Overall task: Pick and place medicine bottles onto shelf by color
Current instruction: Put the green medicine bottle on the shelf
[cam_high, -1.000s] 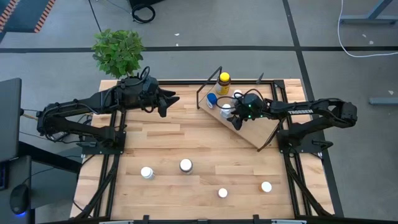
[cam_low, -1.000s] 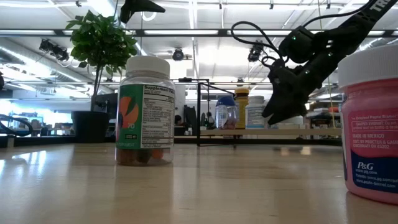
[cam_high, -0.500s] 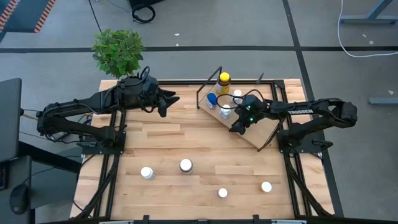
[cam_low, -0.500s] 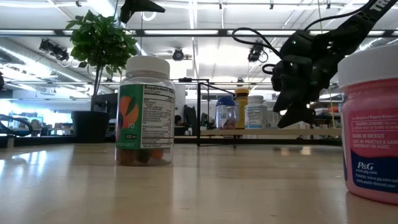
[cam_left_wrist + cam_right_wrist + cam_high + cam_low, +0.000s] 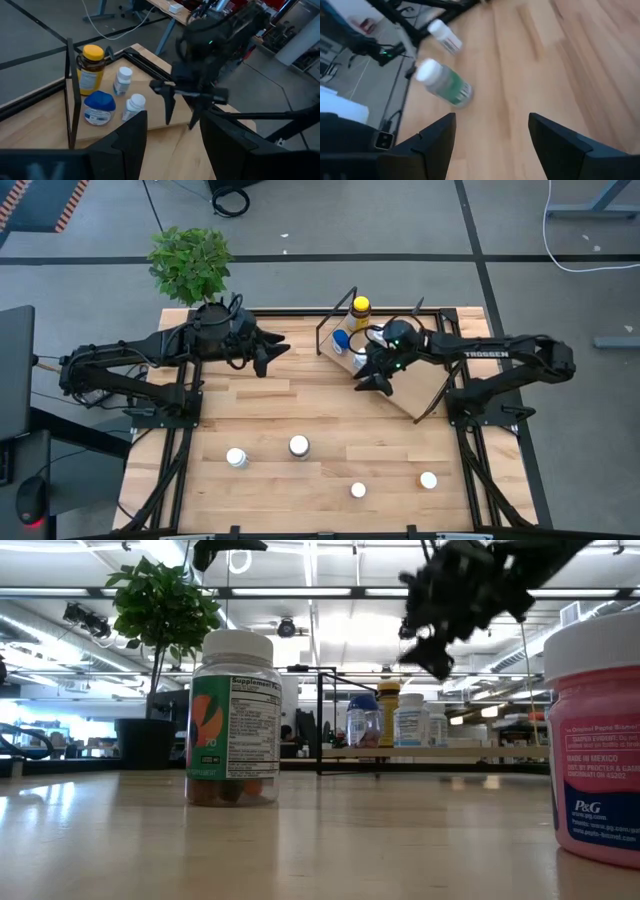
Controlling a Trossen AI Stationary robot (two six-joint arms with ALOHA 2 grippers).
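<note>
The shelf (image 5: 400, 380) is a light-wood board on a black wire frame at the table's far right. On it stand an amber bottle with a yellow cap (image 5: 360, 308), a blue-capped bottle (image 5: 341, 340) and two white-capped bottles (image 5: 123, 80) (image 5: 133, 106). Several more white-capped bottles stand on the near tabletop, among them one (image 5: 236, 457) and a green-labelled one (image 5: 299, 445). My right gripper (image 5: 370, 383) hangs open and empty above the shelf's left end, raised high in the low view (image 5: 437, 648). My left gripper (image 5: 272, 357) waits open at the far left.
A potted plant (image 5: 192, 268) stands at the table's far left corner behind my left arm. A pink bottle (image 5: 595, 740) and the green-labelled bottle (image 5: 232, 720) stand close to the low camera. Bare planks (image 5: 300, 400) lie between the shelf and the near bottles.
My right gripper has risen from just above the shelf board and shifted toward the table's left edge, tipping up so that its fingers point more toward the table's left side. It has stayed open and empty. The bottles on the shelf and table have kept their places.
</note>
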